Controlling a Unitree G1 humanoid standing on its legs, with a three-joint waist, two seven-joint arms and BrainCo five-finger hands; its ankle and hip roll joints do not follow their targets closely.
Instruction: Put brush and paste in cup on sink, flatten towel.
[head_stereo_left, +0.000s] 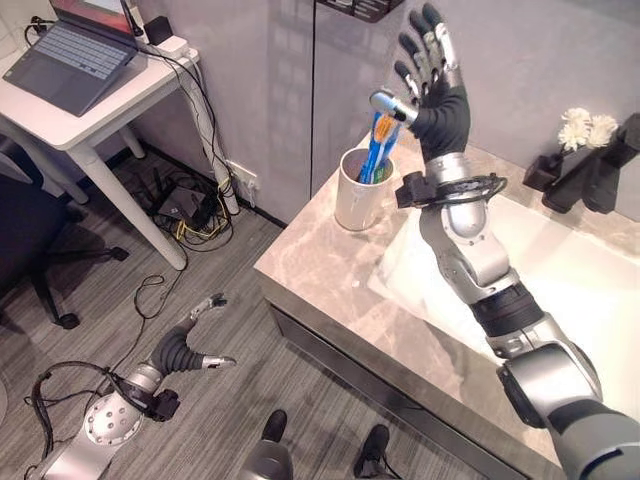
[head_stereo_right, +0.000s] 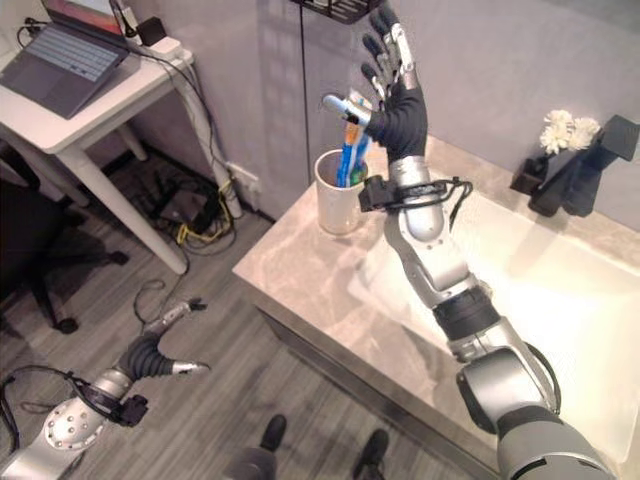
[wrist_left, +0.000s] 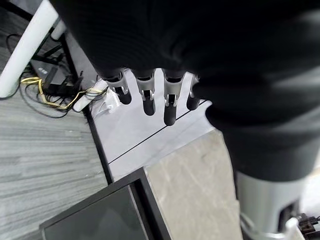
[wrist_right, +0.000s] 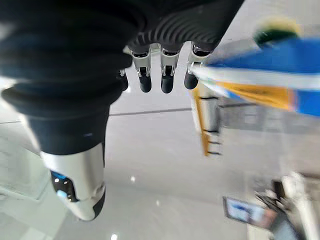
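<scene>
Two items' lower ends hidden in cup, right robot hand spread above, left robot hand relaxed

Premises appear to be a mock bathroom set up inside an office or lab. A marble-look vanity counter carries a white basin and black faucet. Beside it stands a white desk with laptop, office chair and floor cabling.
</scene>
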